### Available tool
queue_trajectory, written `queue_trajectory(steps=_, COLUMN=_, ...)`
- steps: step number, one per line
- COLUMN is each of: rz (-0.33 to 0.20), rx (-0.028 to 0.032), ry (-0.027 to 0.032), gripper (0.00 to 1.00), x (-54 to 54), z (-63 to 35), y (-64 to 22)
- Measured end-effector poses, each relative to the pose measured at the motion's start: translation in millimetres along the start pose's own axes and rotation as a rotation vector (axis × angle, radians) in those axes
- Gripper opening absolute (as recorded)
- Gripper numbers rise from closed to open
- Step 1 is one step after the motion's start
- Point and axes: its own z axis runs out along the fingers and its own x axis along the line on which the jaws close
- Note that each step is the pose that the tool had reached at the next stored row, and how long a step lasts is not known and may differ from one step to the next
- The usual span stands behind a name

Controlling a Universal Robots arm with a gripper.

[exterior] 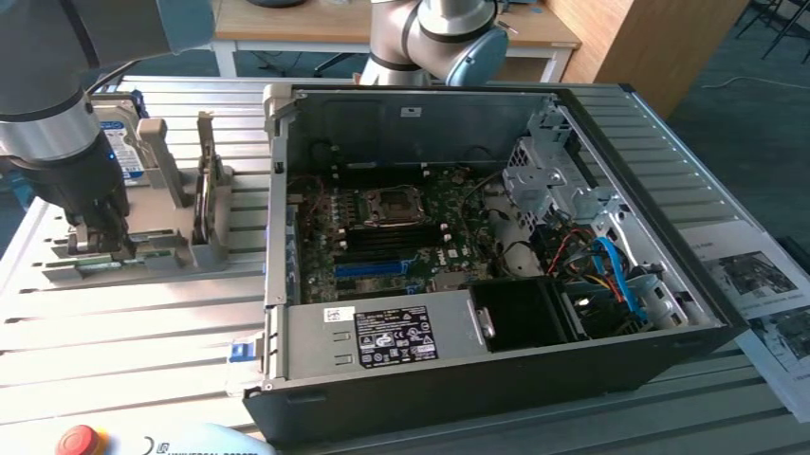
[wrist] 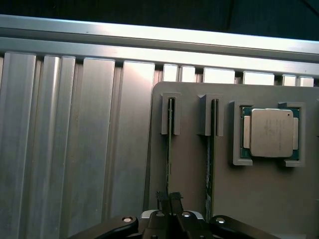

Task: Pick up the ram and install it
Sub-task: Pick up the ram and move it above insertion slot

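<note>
At the exterior view's left, the gripper (exterior: 97, 237) reaches down into a grey holder (exterior: 171, 199) beside the open computer case (exterior: 506, 398). A pendant (exterior: 209, 444) reads "UNIVERSAL"; the power-supply label (exterior: 395, 336) is illegible. In the wrist view, the fingers (wrist: 175, 199) are pinched together on the ram (wrist: 169, 144), which stands on edge in its holder slot beside a second stick (wrist: 211, 159) and a CPU (wrist: 270, 132).

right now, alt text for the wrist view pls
The claw is shut on the top edge of a ram stick standing edge-up in a slot of a grey holder. A second stick stands in the next slot, with a CPU seated in a square recess beyond it. The holder rests on a ribbed metal table.
</note>
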Motion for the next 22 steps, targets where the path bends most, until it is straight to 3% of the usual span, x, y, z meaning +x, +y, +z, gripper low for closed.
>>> queue_trajectory(steps=22, rz=0.002, rx=0.0000, ry=0.0005, gripper=0.11, x=0.6, z=0.0, y=0.0)
